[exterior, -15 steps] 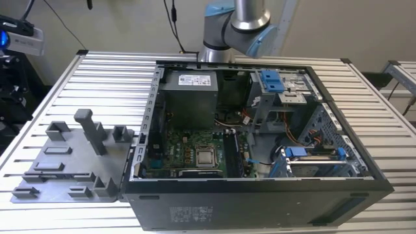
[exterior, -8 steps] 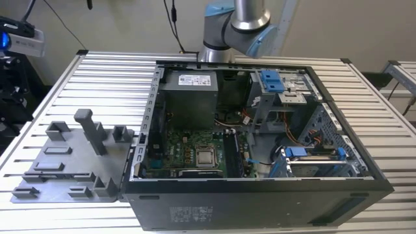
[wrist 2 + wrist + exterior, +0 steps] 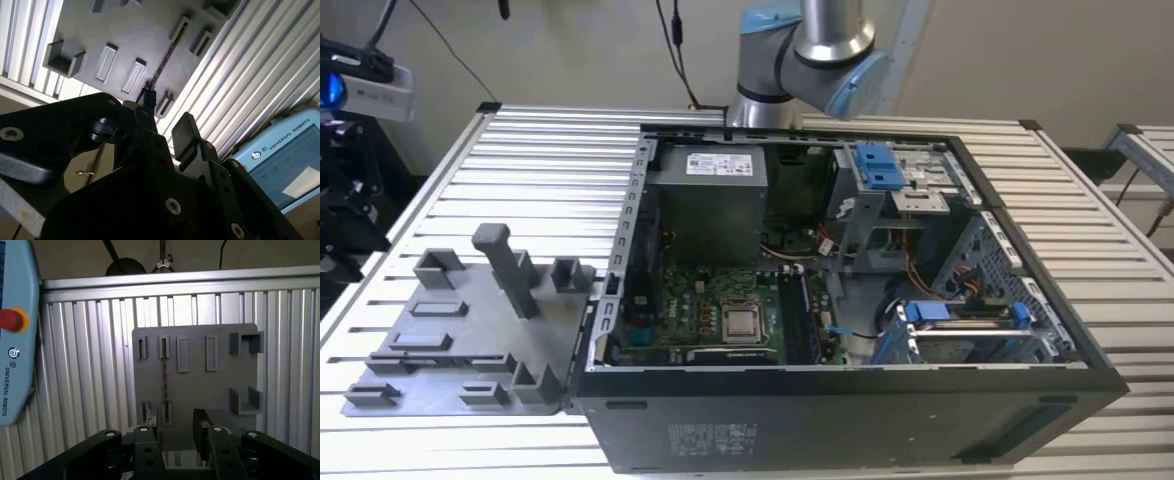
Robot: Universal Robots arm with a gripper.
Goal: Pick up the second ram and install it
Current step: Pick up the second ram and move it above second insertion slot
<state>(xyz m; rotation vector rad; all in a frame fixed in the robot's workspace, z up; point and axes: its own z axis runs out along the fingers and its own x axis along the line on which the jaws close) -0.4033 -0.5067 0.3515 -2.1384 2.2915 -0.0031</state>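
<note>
The second ram [image 3: 164, 375] stands on edge in a slot of the grey fixture plate [image 3: 200, 390], seen from above as a thin dark strip. In the second wrist view the second ram [image 3: 162, 65] shows as the same thin line on the fixture plate [image 3: 100, 30]. My gripper [image 3: 175, 422] hangs well above the plate, open, with nothing between its black fingers [image 3: 200, 425]. One finger lines up close to the near end of the ram. In the second wrist view my gripper [image 3: 167, 115] stands open too.
The open computer case [image 3: 854, 410] lies on the slatted aluminium table [image 3: 534, 160], its motherboard [image 3: 720, 310] exposed and blue drive clips [image 3: 881, 165] at the back. The fixture plate [image 3: 454, 340] sits at the exterior view's left of the case. A teach pendant [image 3: 15, 340] lies beside the plate.
</note>
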